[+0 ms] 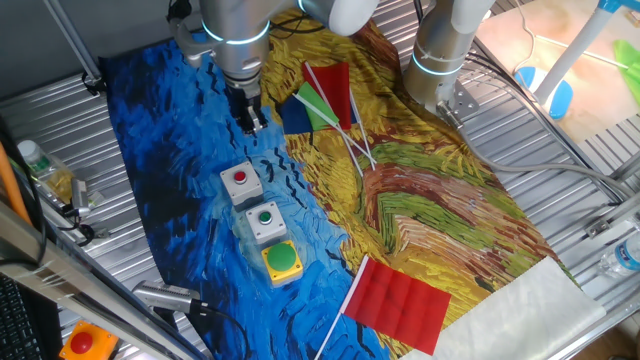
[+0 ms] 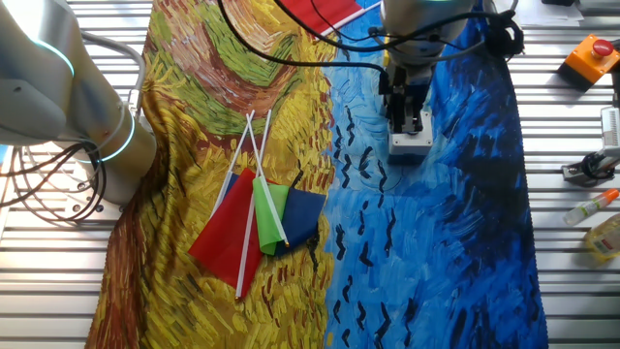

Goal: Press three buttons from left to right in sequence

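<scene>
Three button boxes stand in a row on the blue part of the painted cloth. The grey box with the red button [image 1: 240,182] is farthest, the grey box with the green button [image 1: 265,220] is in the middle, and the yellow box with the green dome [image 1: 282,260] is nearest. My gripper [image 1: 252,124] points down and hangs over the cloth just beyond the red-button box, apart from it. In the other fixed view, the gripper [image 2: 405,126] stands right over a grey box [image 2: 409,145] and hides its button. The two other boxes are hidden behind the arm there.
An orange box with a red button [image 1: 85,343] [image 2: 591,58] sits off the cloth. Red, green and blue flags [image 1: 322,100] [image 2: 257,218] lie on the yellow part, and another red flag [image 1: 400,300] lies near the front. A second arm's base [image 1: 440,60] [image 2: 92,107] stands beside the cloth.
</scene>
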`<state>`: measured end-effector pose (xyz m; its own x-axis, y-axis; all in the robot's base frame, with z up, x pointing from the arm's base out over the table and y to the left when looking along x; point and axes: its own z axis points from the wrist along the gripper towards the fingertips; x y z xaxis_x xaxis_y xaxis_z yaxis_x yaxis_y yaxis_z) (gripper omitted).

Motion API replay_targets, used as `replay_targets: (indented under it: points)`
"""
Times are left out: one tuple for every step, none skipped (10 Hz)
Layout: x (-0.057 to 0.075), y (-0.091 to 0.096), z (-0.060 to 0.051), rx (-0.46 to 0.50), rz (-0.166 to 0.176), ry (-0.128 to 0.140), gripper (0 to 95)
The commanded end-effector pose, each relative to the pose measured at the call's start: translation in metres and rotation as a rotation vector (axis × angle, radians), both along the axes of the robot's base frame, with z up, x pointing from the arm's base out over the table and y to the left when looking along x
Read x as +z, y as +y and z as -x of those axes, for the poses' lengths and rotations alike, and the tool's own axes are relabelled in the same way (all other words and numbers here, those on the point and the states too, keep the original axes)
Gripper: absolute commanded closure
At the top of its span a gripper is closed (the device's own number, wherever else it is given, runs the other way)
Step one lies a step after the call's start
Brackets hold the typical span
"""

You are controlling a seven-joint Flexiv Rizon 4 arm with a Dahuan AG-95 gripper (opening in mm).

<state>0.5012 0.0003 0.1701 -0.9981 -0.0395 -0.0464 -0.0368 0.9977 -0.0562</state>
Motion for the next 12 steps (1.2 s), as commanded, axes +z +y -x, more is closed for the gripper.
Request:
replay_targets:
  points:
    - [0.001,-0.001,0.001,0.001,0.001,-0.003,95.0]
    - [0.001,-0.001,0.0,0.0,0.0,-0.003,95.0]
    - [0.002,-0.001,0.0,0.0,-0.001,-0.004,95.0]
    - [0.003,-0.001,-0.001,0.001,-0.002,-0.003,95.0]
    - [0.007,-0.001,-0.005,0.001,-0.003,-0.001,95.0]
    - [0.009,0.001,-0.01,-0.005,-0.004,0.0,95.0]
    - [0.01,0.004,-0.014,-0.013,-0.004,0.0,95.0]
    - [0.011,0.008,-0.021,-0.022,-0.002,0.0,95.0]
    - [0.012,0.009,-0.025,-0.025,-0.002,-0.001,95.0]
    - [0.013,0.01,-0.029,-0.024,-0.003,-0.006,95.0]
    - [0.014,0.01,-0.031,-0.024,-0.003,-0.01,95.0]
    - [0.015,0.012,-0.035,-0.017,-0.014,-0.016,95.0]
